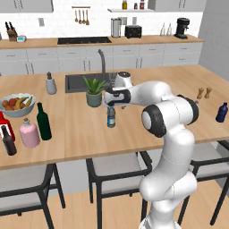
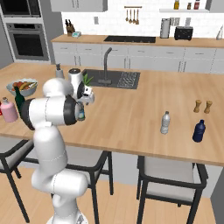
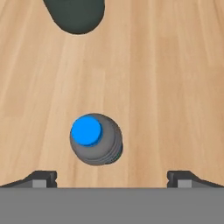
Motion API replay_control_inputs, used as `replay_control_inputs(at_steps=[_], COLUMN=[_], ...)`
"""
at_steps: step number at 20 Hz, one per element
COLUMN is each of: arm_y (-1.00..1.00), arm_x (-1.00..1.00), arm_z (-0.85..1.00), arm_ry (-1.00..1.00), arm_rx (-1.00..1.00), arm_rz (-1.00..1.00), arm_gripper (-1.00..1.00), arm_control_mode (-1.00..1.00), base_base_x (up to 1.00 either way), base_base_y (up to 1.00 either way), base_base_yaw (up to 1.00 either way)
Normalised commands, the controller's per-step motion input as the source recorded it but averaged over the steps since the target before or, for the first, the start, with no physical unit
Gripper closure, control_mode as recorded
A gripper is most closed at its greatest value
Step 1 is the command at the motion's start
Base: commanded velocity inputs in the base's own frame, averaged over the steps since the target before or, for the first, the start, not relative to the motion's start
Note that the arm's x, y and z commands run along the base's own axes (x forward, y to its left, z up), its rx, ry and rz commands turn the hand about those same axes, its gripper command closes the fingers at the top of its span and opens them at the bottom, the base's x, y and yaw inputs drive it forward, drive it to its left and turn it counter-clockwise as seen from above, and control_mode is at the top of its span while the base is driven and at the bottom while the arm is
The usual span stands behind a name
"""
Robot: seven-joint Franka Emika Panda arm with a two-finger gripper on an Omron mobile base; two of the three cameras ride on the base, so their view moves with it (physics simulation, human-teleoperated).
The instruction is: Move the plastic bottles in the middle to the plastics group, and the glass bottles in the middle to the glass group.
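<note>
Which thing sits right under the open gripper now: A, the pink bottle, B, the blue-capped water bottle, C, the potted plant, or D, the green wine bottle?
B: in the hand view the blue-capped water bottle stands upright below the gripper, between its spread tips.

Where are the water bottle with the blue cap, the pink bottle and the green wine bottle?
water bottle [image 3: 86, 130]: hand view, on its blue cap.
pink bottle [image 1: 29, 134]: left base view, on its squat body.
green wine bottle [image 1: 43, 124]: left base view, on its dark body.
</note>
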Motion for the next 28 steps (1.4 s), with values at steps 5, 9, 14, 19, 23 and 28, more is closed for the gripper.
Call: replay_control_inputs(at_steps=[5, 9, 14, 19, 23, 28], arm_y=[0.07, 0.03, 0.03, 0.14, 0.09, 0.00], arm_x=[0.28, 0.21, 0.01, 0.00, 0.00, 0.00], arm_z=[-0.16, -0.22, -0.12, -0.03, -0.06, -0.11], arm_ry=[0.00, 0.01, 0.01, -0.01, 0.00, 0.03], arm_rx=[0.00, 0.00, 0.00, 0.00, 0.00, 0.00], arm_rz=[0.01, 0.02, 0.01, 0.09, 0.12, 0.04], arm_gripper=[-1.00, -1.00, -1.00, -1.00, -1.00, -1.00], arm_control_mode=[-1.00, -1.00, -1.00, -1.00, -1.00, -1.00], base_base_x=[0.00, 0.00, 0.00, 0.00, 0.00, 0.00], base_base_y=[0.00, 0.00, 0.00, 0.00, 0.00, 0.00], base_base_yaw=[0.00, 0.00, 0.00, 0.00, 0.00, 0.00])
